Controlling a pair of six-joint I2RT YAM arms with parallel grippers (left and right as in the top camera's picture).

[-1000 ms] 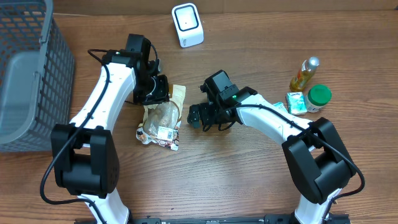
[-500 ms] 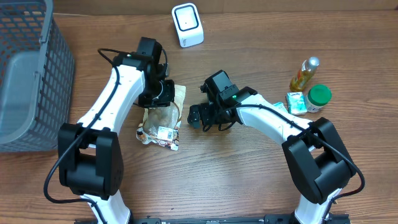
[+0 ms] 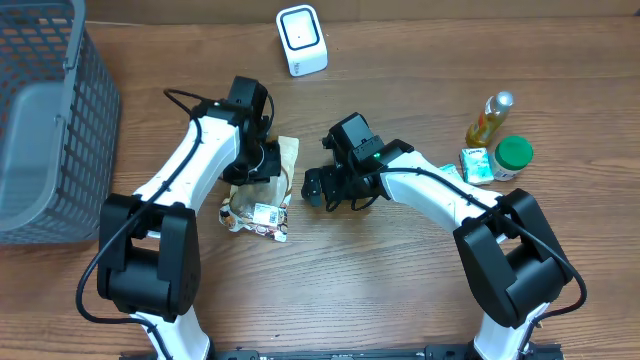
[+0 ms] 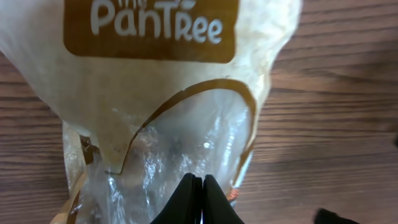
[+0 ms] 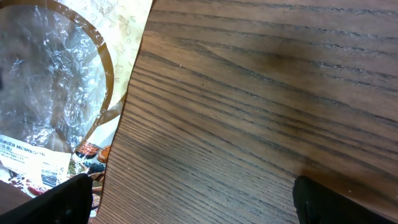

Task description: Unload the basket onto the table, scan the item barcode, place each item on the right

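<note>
Crinkly clear-windowed paper pouch point(image 4: 155, 93), wood-grain table point(image 4: 336, 93)

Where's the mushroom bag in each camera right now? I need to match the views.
Overhead: the mushroom bag lies left of centre, between the two arms.
Left wrist: the mushroom bag fills the top and middle of the frame.
Right wrist: the mushroom bag sits in the left part, mostly upper left.
Shared landmark: its brown-rimmed clear window.

Open tabletop point(image 3: 310, 105) lies between the bag point(image 3: 262, 190) and the white scanner point(image 3: 301, 40). A grey basket point(image 3: 40, 120) blocks the left side; a bottle point(image 3: 489, 118), carton point(image 3: 476, 165) and green-lidded jar point(image 3: 513, 155) crowd the right.
</note>
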